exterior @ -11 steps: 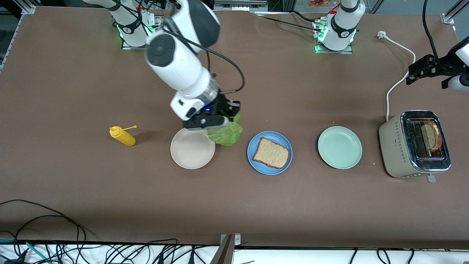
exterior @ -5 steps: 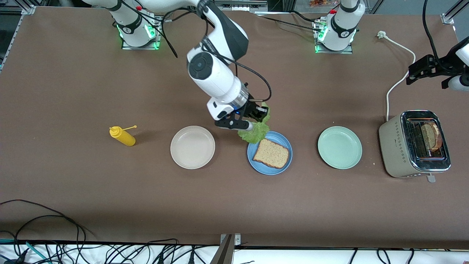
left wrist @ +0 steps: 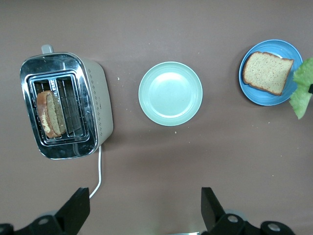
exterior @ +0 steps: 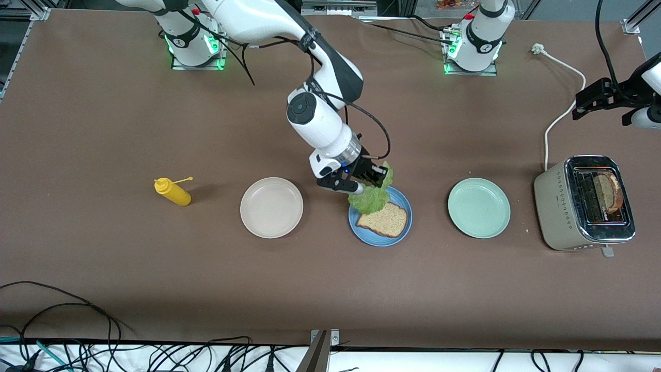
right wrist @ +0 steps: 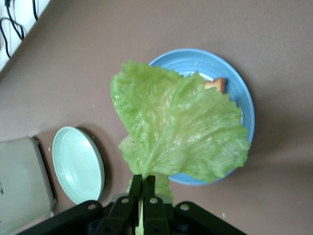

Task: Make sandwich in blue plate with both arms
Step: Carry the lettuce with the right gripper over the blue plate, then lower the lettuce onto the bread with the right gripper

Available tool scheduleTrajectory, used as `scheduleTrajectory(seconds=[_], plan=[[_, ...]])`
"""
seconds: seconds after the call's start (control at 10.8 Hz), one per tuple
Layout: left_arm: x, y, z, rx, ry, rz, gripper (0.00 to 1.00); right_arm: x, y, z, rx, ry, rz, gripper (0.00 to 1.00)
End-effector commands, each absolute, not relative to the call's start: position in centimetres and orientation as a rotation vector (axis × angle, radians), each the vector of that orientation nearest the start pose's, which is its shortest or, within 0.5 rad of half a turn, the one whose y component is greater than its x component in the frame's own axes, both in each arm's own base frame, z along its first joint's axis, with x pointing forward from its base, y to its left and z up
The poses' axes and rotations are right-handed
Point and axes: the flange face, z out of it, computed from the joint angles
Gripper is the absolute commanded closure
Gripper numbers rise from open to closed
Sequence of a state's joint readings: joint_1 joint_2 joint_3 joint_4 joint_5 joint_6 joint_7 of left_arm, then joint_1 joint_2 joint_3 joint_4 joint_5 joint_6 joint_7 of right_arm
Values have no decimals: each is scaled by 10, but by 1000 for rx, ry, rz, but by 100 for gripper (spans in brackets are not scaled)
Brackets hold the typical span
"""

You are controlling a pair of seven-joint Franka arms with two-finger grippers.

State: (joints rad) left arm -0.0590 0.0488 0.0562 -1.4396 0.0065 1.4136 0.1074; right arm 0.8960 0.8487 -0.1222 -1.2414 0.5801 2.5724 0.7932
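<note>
A brown table point(exterior: 103, 129) fills the scene, with cables hanging along its edge nearest the front camera. Near the middle sits the blue plate point(exterior: 361, 232) carrying one slice of bread point(exterior: 384, 219). The right gripper point(exterior: 373, 179) hangs over the plate's rim, its fingers pressed together on the stem of a lettuce leaf point(exterior: 370, 200), which droops over the bread and hides part of it. Beside the blue plate, toward the right arm's end, lies a beige plate point(exterior: 271, 207), then a yellow squeeze bottle point(exterior: 173, 191). Toward the left arm's end lies a mint-green plate point(exterior: 478, 207), then a toaster point(exterior: 552, 206) with a slice point(exterior: 608, 192) standing in one slot. The left gripper point(left wrist: 142, 210) waits above the table near the toaster, fingers spread and empty.
</note>
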Motion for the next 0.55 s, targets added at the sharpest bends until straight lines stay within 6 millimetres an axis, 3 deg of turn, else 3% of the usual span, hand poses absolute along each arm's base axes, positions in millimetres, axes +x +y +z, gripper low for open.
scheduleTrajectory(seconds=[0.0,0.46], plan=[[557,0,647,-3111,165,114,0,556,586,278,-2423,515,-195,100],[559,2,644,-3108,159,119,0,549,592,229,-2403,535,-221,100]])
